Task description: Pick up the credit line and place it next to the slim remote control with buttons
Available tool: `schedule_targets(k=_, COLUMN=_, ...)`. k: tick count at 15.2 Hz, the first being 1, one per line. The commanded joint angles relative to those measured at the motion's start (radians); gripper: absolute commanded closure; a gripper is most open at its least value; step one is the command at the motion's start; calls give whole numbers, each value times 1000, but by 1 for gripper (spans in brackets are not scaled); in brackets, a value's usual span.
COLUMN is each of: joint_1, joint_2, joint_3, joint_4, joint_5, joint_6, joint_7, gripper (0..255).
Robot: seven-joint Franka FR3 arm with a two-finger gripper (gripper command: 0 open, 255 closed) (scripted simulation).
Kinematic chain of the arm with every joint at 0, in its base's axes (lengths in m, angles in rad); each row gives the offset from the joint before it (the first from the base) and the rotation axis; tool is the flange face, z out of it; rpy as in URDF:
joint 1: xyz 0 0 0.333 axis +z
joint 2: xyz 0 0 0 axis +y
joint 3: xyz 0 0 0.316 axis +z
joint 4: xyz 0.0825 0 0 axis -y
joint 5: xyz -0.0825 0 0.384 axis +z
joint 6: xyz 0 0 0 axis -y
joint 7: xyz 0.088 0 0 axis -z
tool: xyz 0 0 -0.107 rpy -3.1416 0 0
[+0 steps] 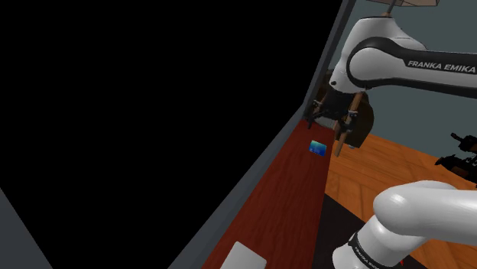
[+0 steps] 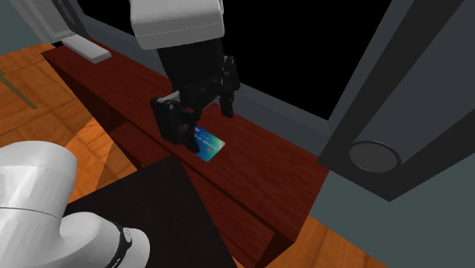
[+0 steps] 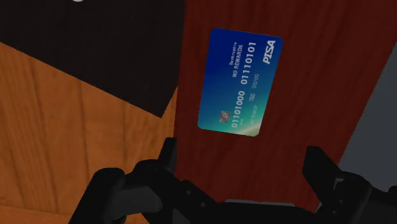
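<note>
The credit card (image 3: 240, 81) is blue fading to green, with white numbers, and lies flat on the dark red wooden ledge (image 3: 305, 95). My black gripper (image 3: 245, 167) hovers just above the card, open, with nothing between its fingers. From the side, the gripper (image 2: 199, 118) hangs over the card (image 2: 210, 145) and does not touch it. In the shoulder view the card (image 1: 318, 147) is small, just under the gripper (image 1: 330, 126). The slim pale remote (image 2: 85, 47) lies at the ledge's far end, and it shows again as the remote (image 1: 243, 258) at that view's bottom edge.
A grey window frame (image 2: 289, 114) runs along the ledge, with a black area behind it. A grey panel with a round knob (image 2: 374, 156) stands at the second exterior view's right. Orange wooden floor (image 3: 57, 127) and the dark stand top (image 2: 152, 221) lie below the ledge.
</note>
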Motion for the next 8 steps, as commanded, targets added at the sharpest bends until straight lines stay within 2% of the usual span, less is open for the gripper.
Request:
schedule_targets(k=1, joint_1=-31, joint_2=-14, joint_3=20, joint_4=-29, joint_5=0, joint_6=22, joint_7=71, gripper=0)
schedule_targets(k=8, joint_1=-28, joint_2=-11, joint_3=27, joint_4=-102, joint_5=6, joint_6=98, joint_7=70, gripper=0)
